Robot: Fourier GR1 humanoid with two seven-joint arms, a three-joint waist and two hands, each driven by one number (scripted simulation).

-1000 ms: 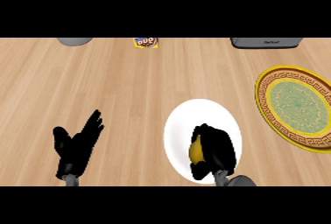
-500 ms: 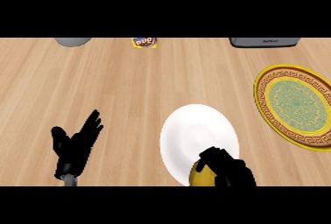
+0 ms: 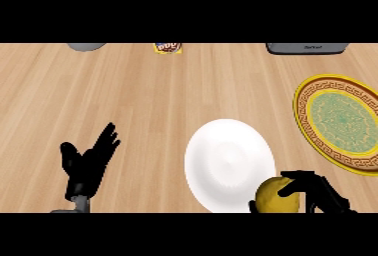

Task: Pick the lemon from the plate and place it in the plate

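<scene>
At the lower right, the lemon (image 3: 277,196) has been lifted off the white plate (image 3: 225,162), fingers of the right hand (image 3: 316,192) curled round it; the patterned plate (image 3: 341,121) awaits.

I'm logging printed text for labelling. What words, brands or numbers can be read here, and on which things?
Yellow packet at the counter's far edge: a printed logo, too blurred to read.
Dark grey appliance at the far right: a short pale label, too small to read.
Nothing else carries text; the patterned plate bears ornament only.
</scene>
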